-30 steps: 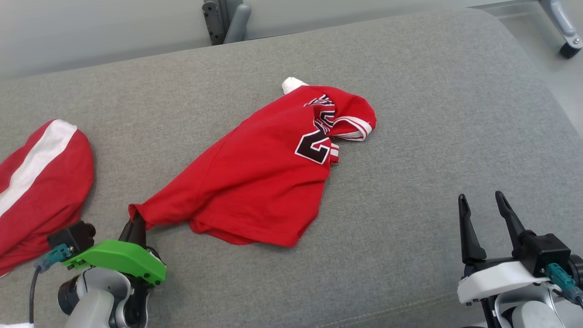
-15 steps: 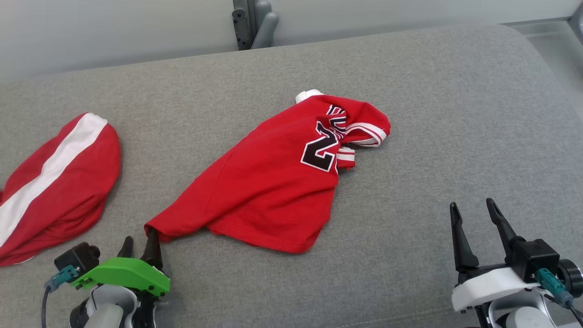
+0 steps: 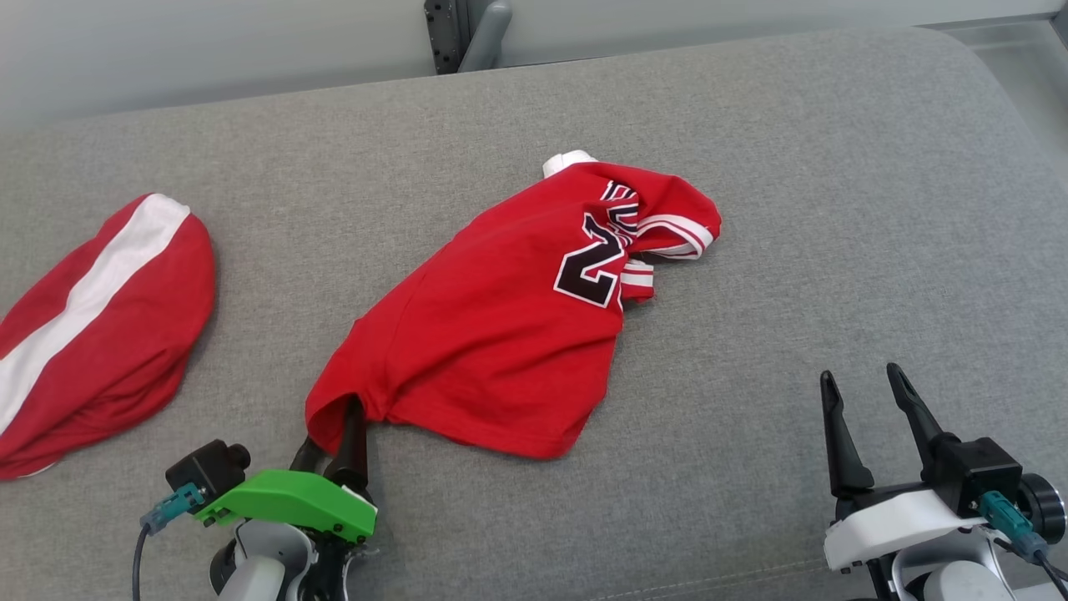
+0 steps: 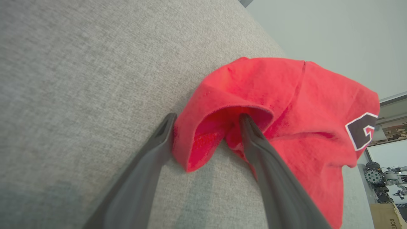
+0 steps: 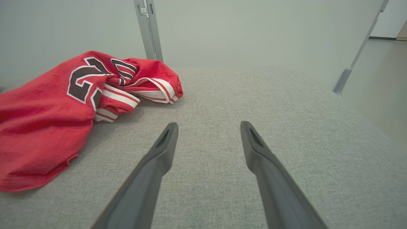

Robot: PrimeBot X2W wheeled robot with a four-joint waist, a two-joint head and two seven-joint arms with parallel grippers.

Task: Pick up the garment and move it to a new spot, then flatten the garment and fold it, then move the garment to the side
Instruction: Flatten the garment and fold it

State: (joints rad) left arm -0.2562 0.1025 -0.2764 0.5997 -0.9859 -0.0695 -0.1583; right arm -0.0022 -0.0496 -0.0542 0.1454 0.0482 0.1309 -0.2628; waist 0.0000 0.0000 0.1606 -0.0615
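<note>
A crumpled red garment (image 3: 501, 334) with dark numbers and white-striped trim lies on the grey cushion (image 3: 751, 250). My left gripper (image 3: 332, 426) stands open at its near-left corner. In the left wrist view the garment's hem (image 4: 203, 140) sags loosely between the spread fingers of the left gripper (image 4: 207, 116), and one fingertip (image 4: 246, 122) sits inside the fold. My right gripper (image 3: 860, 373) is open at the lower right over bare cushion, apart from the garment. The right wrist view has the garment (image 5: 38, 121) to the left of the right gripper (image 5: 209, 124).
A second red cloth with a white stripe (image 3: 92, 334) lies at the cushion's left. A grey metal post (image 3: 467, 33) stands behind the far edge. The cushion's rounded right edge drops to pale floor (image 3: 1026, 50).
My left gripper has opened and let go of the garment's corner, which has slumped back toward the heap. The head camera has shifted slightly. The right gripper stays open.
</note>
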